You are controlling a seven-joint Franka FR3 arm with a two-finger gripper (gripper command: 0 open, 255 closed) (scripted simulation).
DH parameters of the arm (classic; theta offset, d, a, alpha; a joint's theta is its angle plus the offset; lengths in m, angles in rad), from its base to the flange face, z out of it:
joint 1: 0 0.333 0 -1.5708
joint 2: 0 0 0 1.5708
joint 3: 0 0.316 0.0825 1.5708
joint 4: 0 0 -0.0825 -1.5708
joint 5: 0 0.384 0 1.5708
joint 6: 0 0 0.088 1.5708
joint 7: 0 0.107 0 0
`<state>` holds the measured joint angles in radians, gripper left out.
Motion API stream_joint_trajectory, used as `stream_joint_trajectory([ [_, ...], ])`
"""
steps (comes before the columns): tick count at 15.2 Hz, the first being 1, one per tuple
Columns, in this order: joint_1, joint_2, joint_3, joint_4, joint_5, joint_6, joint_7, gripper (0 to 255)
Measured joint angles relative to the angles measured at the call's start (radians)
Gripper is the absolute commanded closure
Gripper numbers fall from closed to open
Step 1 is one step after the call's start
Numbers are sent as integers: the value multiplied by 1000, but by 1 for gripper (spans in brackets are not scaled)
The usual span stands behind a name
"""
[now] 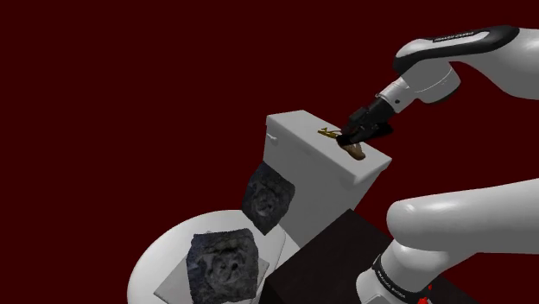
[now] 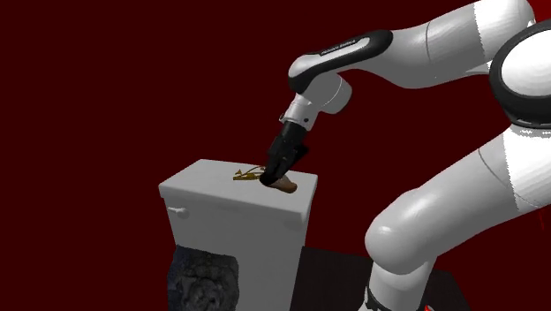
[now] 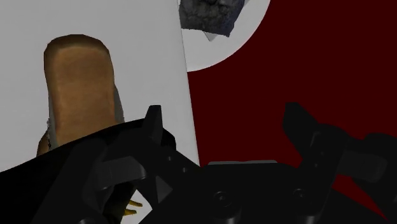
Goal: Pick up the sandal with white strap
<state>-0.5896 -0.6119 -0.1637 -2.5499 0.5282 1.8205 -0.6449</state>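
Beneath the gripper [image 3: 226, 124] stands a white tank [image 3: 25, 38], the largest thing within reach. Its flat top ends at an edge that runs between the two fingers. Past that edge, lower down, lies a white bowl [image 3: 222, 54].

Gripper state: fingers wide apart, holding nothing.

The sandal [image 3: 79, 83] lies flat on the tank top, outside the nearer finger and not in the gap. Its sole is brown. The gold thing beside the sandal is not its strap.

Probable faults from this position:
- Closing now likely grips air, because the gap sits over the tank edge and not over the sandal.
- Descending without a sideways shift may set the nearer finger on the sole and pin it.
- A sideways sweep toward the edge may push the sandal off the tank toward the bowl.
- A grip on the thin strap alone may slip.
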Motion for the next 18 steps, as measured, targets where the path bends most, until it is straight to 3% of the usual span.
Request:
stream_joint_trajectory([
  [3,-99,9,100,2,51,-26,-44,0],
  [4,-133,6,130,2,58,-23,-64,255],
  [7,-165,74,148,63,-120,16,-99,255],
  [10,-164,106,157,74,-171,19,-106,255],
  [13,-163,63,162,32,-173,66,-114,255],
  [14,-163,60,162,33,-173,64,-114,0],
  [16,-173,47,184,31,-182,66,-90,0],
  [18,-218,20,264,17,-287,97,-4,0],
])
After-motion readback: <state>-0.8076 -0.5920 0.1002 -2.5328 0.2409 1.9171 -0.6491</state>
